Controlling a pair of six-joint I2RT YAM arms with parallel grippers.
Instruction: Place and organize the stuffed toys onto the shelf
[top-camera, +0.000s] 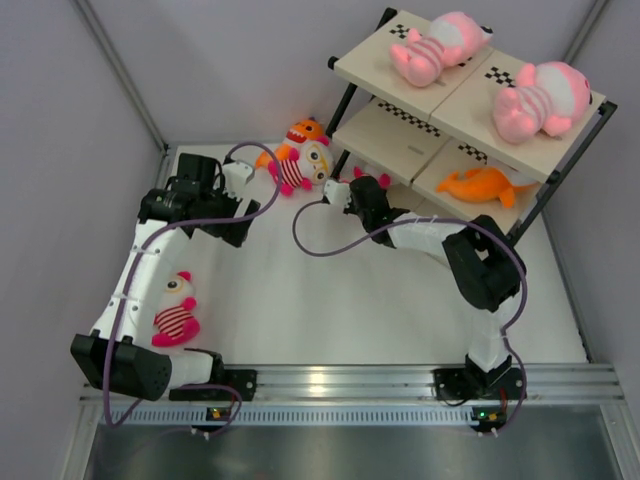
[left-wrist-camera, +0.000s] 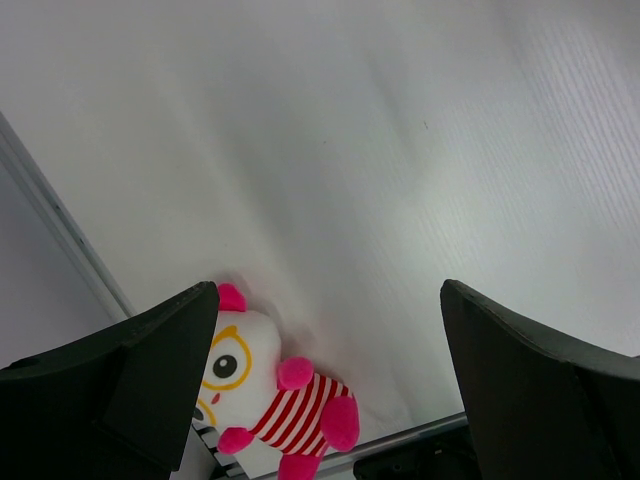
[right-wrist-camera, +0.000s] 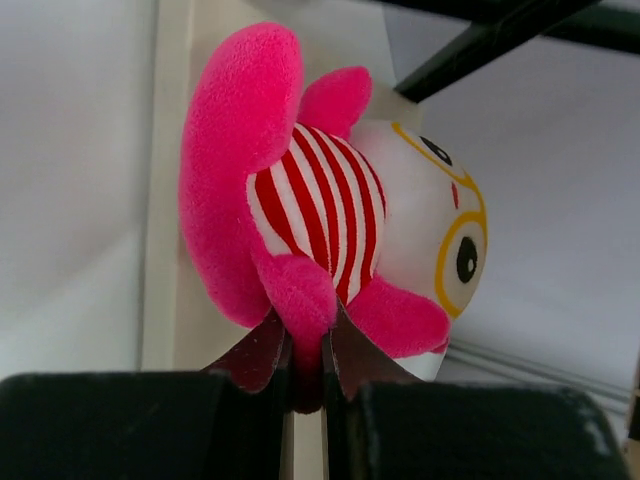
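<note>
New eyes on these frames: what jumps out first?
Two pink plush toys lie atop the shelf at the far right. The right tool pinches a pink striped toy by one limb near the shelf's foot; another striped toy lies beside the left arm.

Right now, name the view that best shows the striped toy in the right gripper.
Right wrist view: the striped toy fills the frame, one pink limb pinched in the right gripper. The top external view shows only pink bits beside the gripper. The left wrist view shows another striped toy, not this one.

White table (top-camera: 400, 310); aluminium rail (top-camera: 340, 382) along near edge; grey walls (top-camera: 200, 60).
</note>
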